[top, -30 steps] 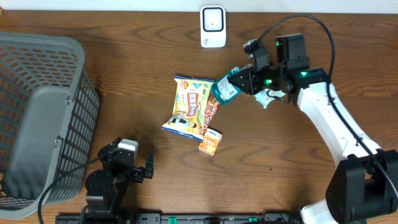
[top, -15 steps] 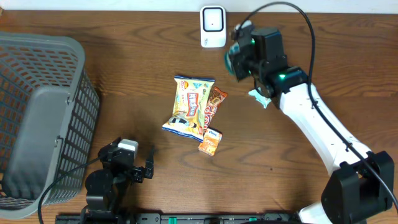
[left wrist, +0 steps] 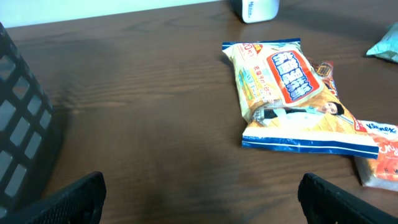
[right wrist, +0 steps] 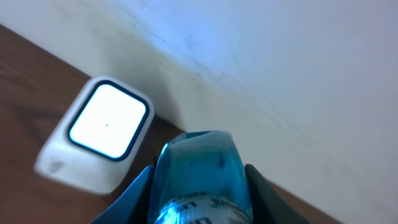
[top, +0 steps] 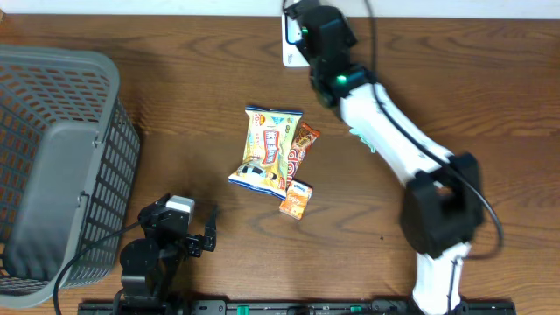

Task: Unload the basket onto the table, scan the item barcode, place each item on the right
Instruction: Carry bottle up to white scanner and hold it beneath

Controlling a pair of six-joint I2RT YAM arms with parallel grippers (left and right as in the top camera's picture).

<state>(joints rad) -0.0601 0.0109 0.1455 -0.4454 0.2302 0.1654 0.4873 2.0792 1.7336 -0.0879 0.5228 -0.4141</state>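
The right gripper (right wrist: 199, 200) has swung across to the scanner (right wrist: 99, 134), fingers pinching the teal packet (right wrist: 199, 163) just beside its lit window; scanning looks imminent. The left gripper (left wrist: 199, 198) rests with fingers spread.

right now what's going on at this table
The right gripper holds a teal packet up close to the white scanner at the table's far edge, presenting it for a scan. The left gripper sits open near the grey basket, touching nothing. A yellow snack bag and a small orange pack lie mid-table, not yet picked up.
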